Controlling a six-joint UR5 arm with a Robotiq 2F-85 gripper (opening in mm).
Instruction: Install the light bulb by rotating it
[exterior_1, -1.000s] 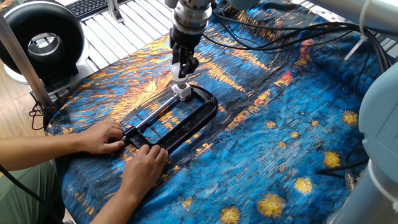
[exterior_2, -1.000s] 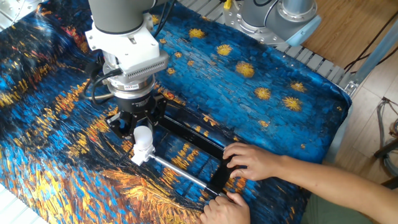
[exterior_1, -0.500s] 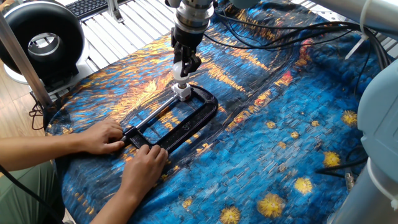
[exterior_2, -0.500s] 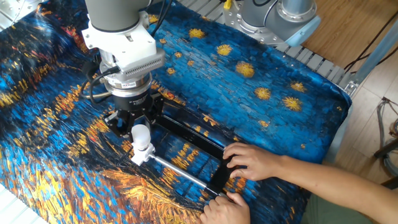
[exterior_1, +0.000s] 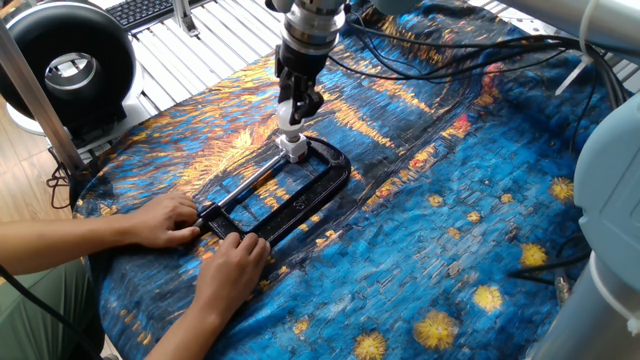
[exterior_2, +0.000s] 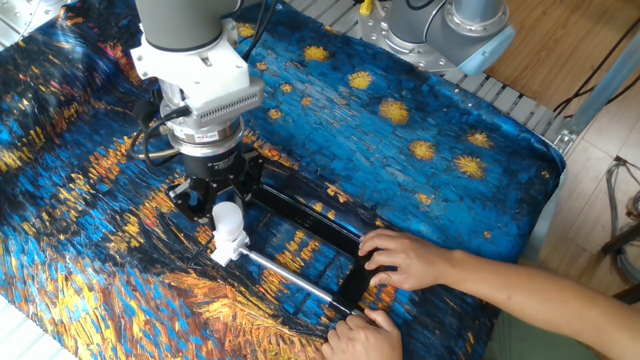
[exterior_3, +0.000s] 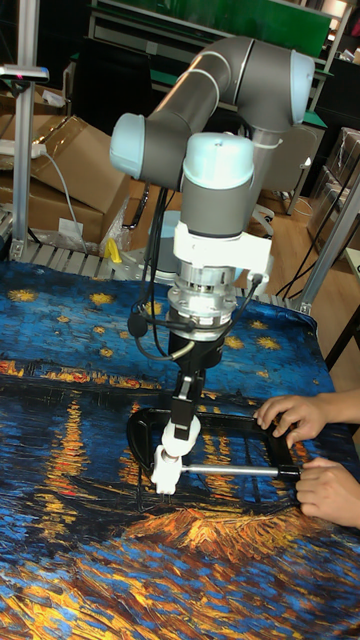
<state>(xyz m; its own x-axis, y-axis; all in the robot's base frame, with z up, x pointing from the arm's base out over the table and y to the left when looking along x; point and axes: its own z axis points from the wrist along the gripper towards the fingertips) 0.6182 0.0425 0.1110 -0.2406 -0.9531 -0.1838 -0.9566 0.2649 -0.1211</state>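
Observation:
The light bulb (exterior_1: 290, 124) (exterior_2: 228, 217) (exterior_3: 184, 430) is a small frosted white globe, upright over the white socket block (exterior_1: 293, 149) (exterior_2: 229, 246) (exterior_3: 165, 466). Its neck points down into the block; I cannot tell how deep it sits. My gripper (exterior_1: 293, 108) (exterior_2: 224, 206) (exterior_3: 186, 414) comes straight down from above and is shut on the light bulb, its black fingers on either side. The socket block is held in a black C-clamp (exterior_1: 318, 187) (exterior_2: 305, 213) (exterior_3: 222, 424) lying flat on the starry blue cloth.
A person's two hands (exterior_1: 168, 219) (exterior_2: 408, 258) (exterior_3: 292, 414) hold the clamp's screw end. A black ring-shaped device (exterior_1: 66, 63) stands at the table's left corner. Cables (exterior_1: 430, 52) trail behind my arm. My own base (exterior_2: 448, 26) and parts of my grey arm (exterior_1: 610, 190) stand at the edges.
My wrist has turned slightly with the bulb in the fingers, staying over the socket block. The clamp and the hands have not moved.

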